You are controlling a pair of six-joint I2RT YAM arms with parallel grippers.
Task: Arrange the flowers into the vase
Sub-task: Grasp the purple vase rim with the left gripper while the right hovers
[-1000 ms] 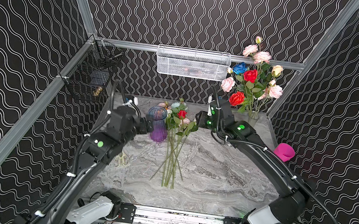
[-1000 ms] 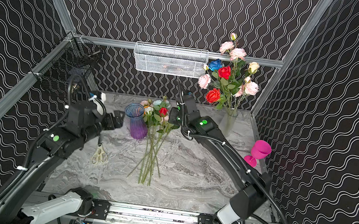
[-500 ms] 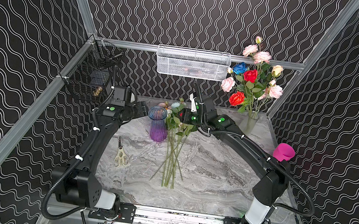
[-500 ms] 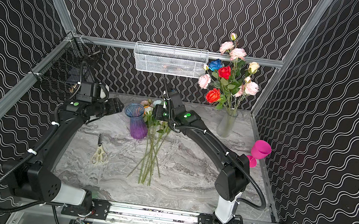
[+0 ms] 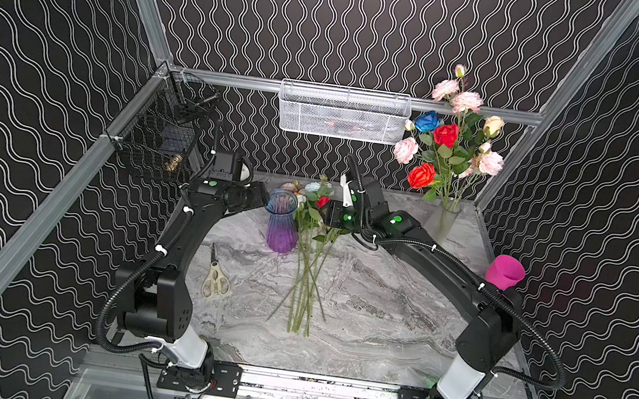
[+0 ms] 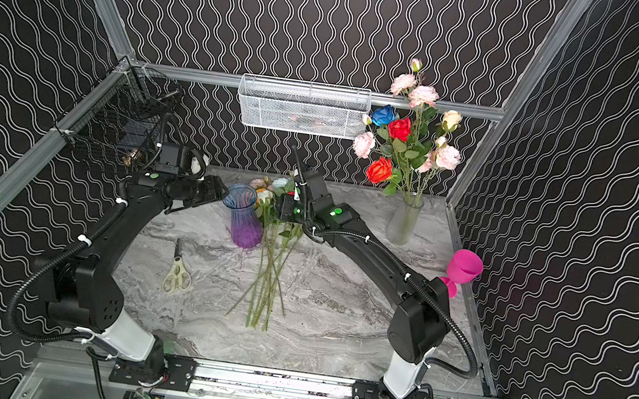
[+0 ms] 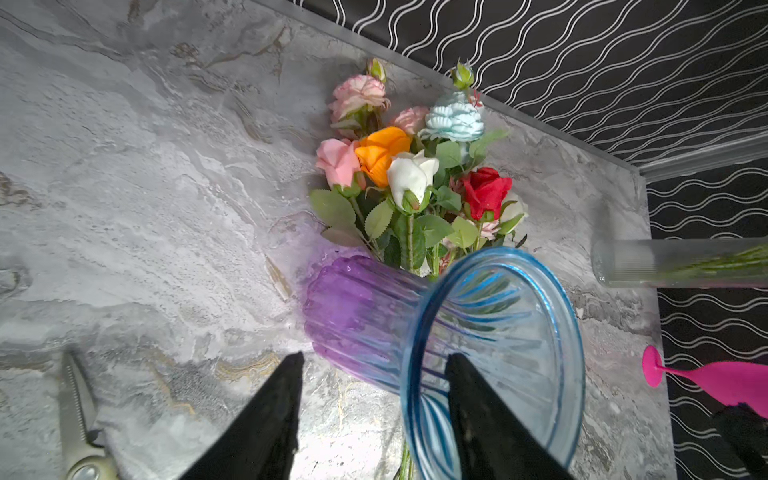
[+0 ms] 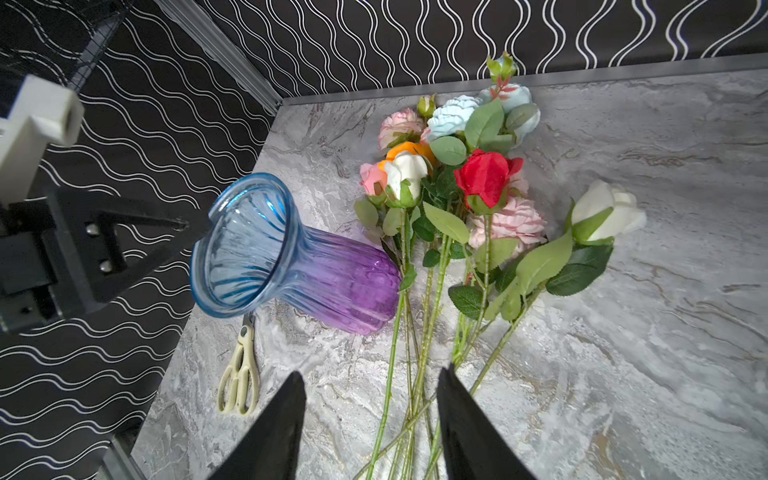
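At vase's 9 o'clock, left end effector: jaws apart, astride the vase rim; contact unclear. At its 7 o'clock, scissors. Vase upright on worktop. At its 3 o'clock, just beside, flowers lie flat, blooms to 12, stems to 6. Above stems, right end effector: jaws apart, empty.

Robotics lab cell: black wave-patterned panels in aluminium framing enclose a grey marble-look tabletop; two black robot arms stand on a metal rail at six o'clock.
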